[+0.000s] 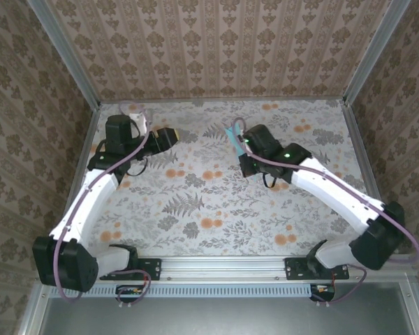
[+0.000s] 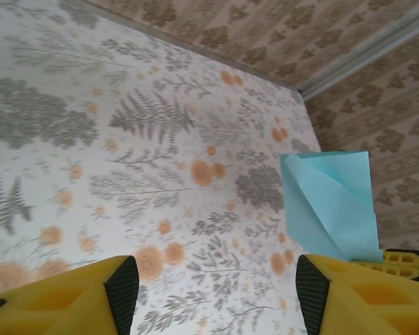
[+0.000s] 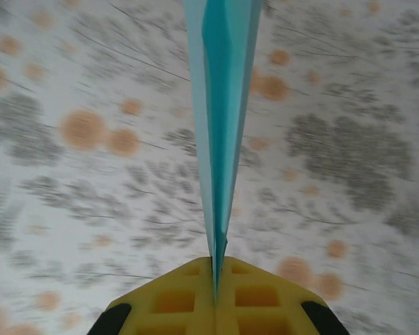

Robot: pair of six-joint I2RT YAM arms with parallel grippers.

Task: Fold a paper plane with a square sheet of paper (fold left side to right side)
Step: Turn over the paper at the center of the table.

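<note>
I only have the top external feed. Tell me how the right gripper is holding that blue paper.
Observer: On the right wrist camera, the right gripper is shut on the folded blue paper. It pinches one edge, with the layers pressed together edge-on.
Operator: Now report the left gripper's jaws.
Observer: On the left wrist camera, the left gripper is open. Its jaws are wide apart with nothing between them, over the floral tabletop.
Operator: Describe the paper from that side.
Observer: Its flat face shows there, with a diagonal fold running down from the top left corner.
</note>
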